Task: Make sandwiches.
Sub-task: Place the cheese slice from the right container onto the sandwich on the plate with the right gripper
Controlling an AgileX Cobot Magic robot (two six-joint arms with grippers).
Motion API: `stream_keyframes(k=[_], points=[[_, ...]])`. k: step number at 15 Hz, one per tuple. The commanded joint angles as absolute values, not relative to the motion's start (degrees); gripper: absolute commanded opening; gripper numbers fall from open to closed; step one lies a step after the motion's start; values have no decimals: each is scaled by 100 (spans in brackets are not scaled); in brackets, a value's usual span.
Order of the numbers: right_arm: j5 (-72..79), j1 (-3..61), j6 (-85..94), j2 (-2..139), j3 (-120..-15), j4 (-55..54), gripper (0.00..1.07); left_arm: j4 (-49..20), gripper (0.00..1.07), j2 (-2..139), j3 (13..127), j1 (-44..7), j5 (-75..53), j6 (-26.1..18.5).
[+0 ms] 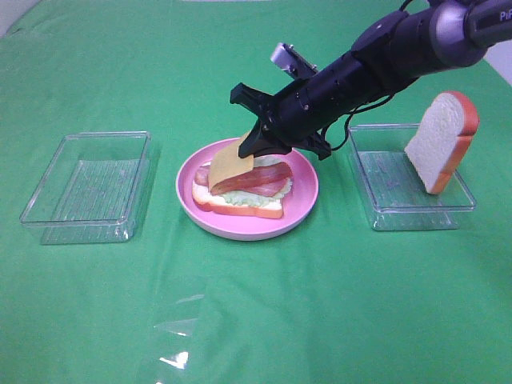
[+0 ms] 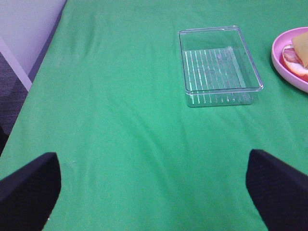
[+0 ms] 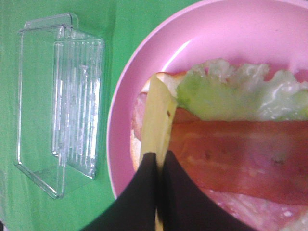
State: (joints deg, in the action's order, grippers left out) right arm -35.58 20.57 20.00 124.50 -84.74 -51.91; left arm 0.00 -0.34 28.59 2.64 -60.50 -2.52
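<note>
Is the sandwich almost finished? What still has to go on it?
Partly done. On the pink plate a bread slice already has lettuce and bacon on it. The right gripper is holding the cheese square in its fingers, tilted over the bacon, not let go. The top bread slice still leans in the right tray. The left gripper waits open.

A: What does the right arm (image 1: 376,60) look like?
B: Glossy black segments, a grey-silver joint with white lettering near the bread-holding tray (image 1: 412,178), thin black cables.
A: The left gripper (image 2: 154,185)?
B: Matte black, finely textured fingers.
</note>
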Motion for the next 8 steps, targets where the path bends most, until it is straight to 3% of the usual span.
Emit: stream_keyframes(k=[1, 4, 5, 6, 8], points=[[-3547, 2045, 1564, 12278, -8526, -4503, 0, -57, 97, -120, 2836, 246, -6016, -218], [-3696, 2045, 1180, 12267, -8526, -4097, 0, -57, 97, -120, 2836, 246, -6016, -218], [-3713, 2045, 1186, 12267, -8526, -4091, 6, -57, 97, -120, 2836, 246, -6016, -218], [-3724, 2045, 1186, 12267, -8526, -4074, 22, -57, 97, -120, 2836, 246, -6016, -218], [-3908, 2045, 1197, 12187, -8594, -3896, 73, -57, 97, -120, 2836, 246, -6016, -218]])
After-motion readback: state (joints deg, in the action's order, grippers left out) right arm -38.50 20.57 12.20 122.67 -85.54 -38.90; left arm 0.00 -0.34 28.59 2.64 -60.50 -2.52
